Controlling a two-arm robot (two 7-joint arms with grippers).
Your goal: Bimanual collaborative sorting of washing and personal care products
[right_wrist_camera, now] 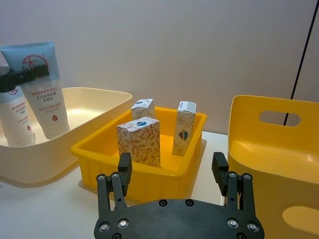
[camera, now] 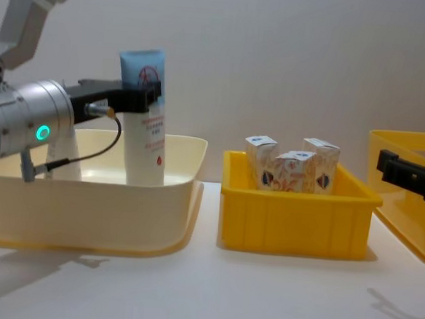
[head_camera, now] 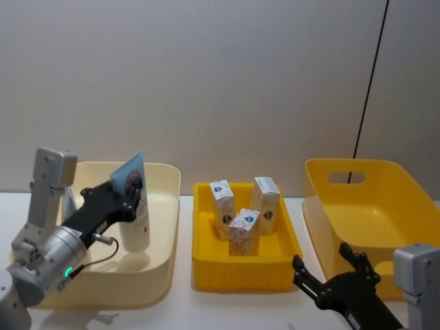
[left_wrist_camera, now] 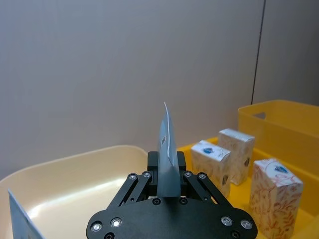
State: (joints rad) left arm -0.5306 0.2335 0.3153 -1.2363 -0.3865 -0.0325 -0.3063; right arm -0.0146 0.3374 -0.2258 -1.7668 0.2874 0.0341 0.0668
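My left gripper [head_camera: 135, 191] [left_wrist_camera: 167, 167] [camera: 148, 96] is shut on a pale-blue squeeze tube [head_camera: 135, 206] [camera: 146, 126] [right_wrist_camera: 42, 89] with a red circle logo. It holds the tube upright inside the cream bin [head_camera: 163, 234]. A second tube [camera: 64, 156] [head_camera: 69, 200] stands in that bin, partly hidden behind the left arm. Three white-and-orange cartons [head_camera: 222, 201] [head_camera: 266, 196] [head_camera: 244, 232] stand in the small yellow tray [head_camera: 240, 278]. My right gripper [head_camera: 322, 260] [right_wrist_camera: 172, 167] is open, low at the front right, to the right of the tray.
A large yellow bin [head_camera: 375, 206] with a handle slot stands at the right, beside the right gripper. The white table shows bare between the bins and along the front edge. A grey wall lies behind.
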